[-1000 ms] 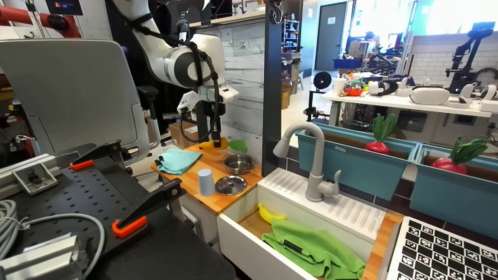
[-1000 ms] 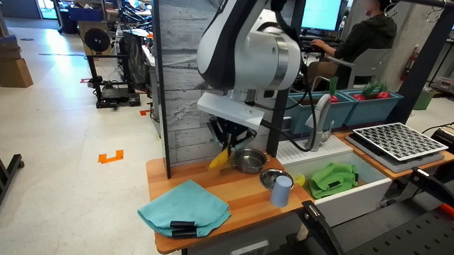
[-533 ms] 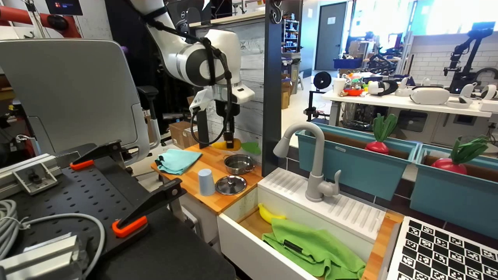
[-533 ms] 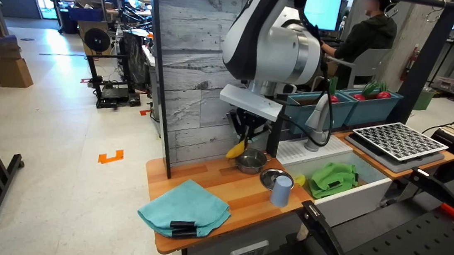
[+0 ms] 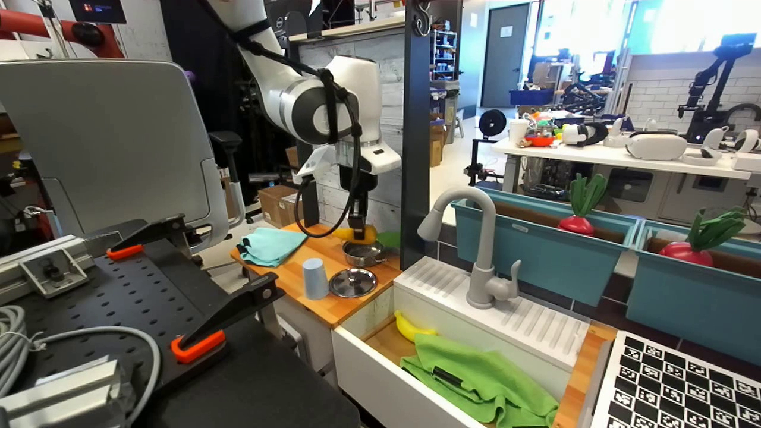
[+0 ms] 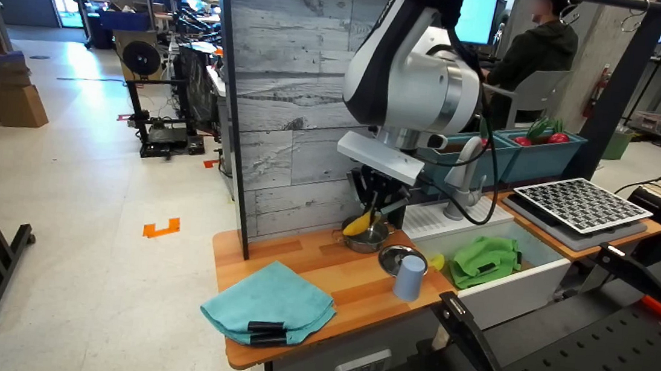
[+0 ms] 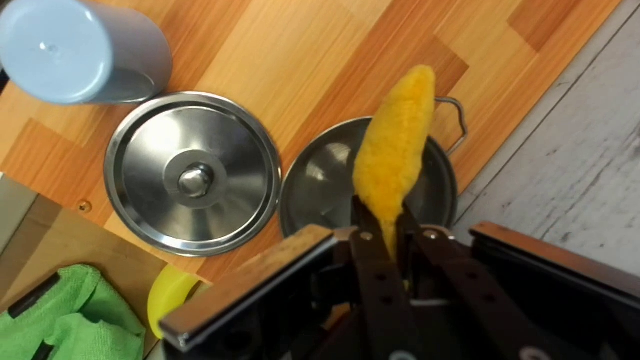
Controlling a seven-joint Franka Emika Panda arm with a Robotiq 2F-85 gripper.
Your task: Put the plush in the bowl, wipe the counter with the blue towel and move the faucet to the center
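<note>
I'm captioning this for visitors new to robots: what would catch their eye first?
Probably the white arm above the counter, its gripper pinching a yellow plush over the metal pot. Next would likely come the blue towel folded on the counter and the green cloth in the sink.

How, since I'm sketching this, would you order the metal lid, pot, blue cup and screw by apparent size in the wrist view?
1. Metal lid and pot: alike, unranked; plush and gripper partly hide the pot.
2. Blue cup, at the frame's corner.
3. Screw.

The plush (image 7: pixel 395 145) looks fuzzy, the pot (image 7: pixel 320 185) glossy metal, the blue towel (image 6: pixel 271 302) matt, the counter (image 6: pixel 354 282) wooden
</note>
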